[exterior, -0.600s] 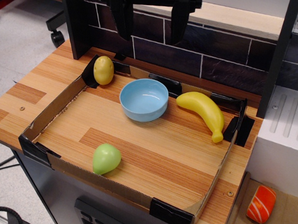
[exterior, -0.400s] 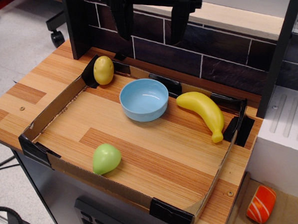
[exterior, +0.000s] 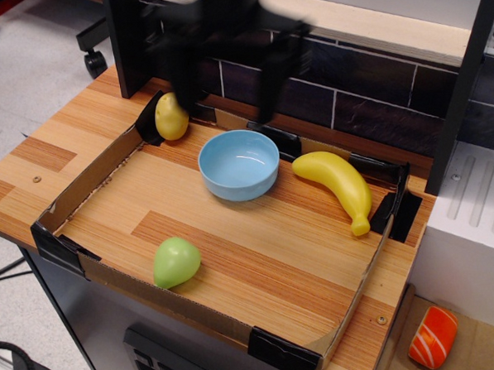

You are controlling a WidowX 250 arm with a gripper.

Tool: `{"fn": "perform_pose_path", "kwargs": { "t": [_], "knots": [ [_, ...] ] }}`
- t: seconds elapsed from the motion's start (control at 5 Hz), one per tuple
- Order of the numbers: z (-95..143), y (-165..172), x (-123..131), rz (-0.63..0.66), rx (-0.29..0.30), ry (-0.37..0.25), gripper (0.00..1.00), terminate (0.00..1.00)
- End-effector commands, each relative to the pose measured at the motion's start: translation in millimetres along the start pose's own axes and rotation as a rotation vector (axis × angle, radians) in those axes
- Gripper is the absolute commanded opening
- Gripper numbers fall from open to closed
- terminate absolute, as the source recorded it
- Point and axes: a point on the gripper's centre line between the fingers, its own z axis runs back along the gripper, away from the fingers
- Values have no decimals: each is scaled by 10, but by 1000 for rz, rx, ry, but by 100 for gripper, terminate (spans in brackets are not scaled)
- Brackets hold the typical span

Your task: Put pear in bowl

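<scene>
The light-green pear (exterior: 176, 262) lies on its side near the front left of the cardboard tray (exterior: 81, 181). The light-blue bowl (exterior: 239, 164) stands empty at the back middle of the tray. My gripper (exterior: 227, 91) is a dark, motion-blurred shape at the top of the view, above and just behind the bowl. Its two fingers hang down wide apart and hold nothing. It is far from the pear.
A yellow speckled potato-like fruit (exterior: 171, 118) sits in the tray's back left corner, partly behind my left finger. A yellow banana (exterior: 338, 184) lies right of the bowl. A dark tiled wall (exterior: 374, 87) backs the tray. An orange-and-white toy (exterior: 431, 337) lies lower right.
My gripper has moved down and to the left from the top edge and is now blurred with motion. The pear, bowl, banana and potato have not moved.
</scene>
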Motion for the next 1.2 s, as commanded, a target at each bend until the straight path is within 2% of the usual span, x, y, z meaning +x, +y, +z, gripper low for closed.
{"fn": "perform_pose_path", "kwargs": {
  "t": [0.0,0.4,0.6,1.0],
  "knots": [
    [-199,402,-207,-164,-5,-68,100,0],
    [-594,439,-278,-224,32,-86,100,0],
    [-764,369,-339,-240,33,-70,100,0],
    [-1025,245,-466,-272,48,6,100,0]
  ]
}}
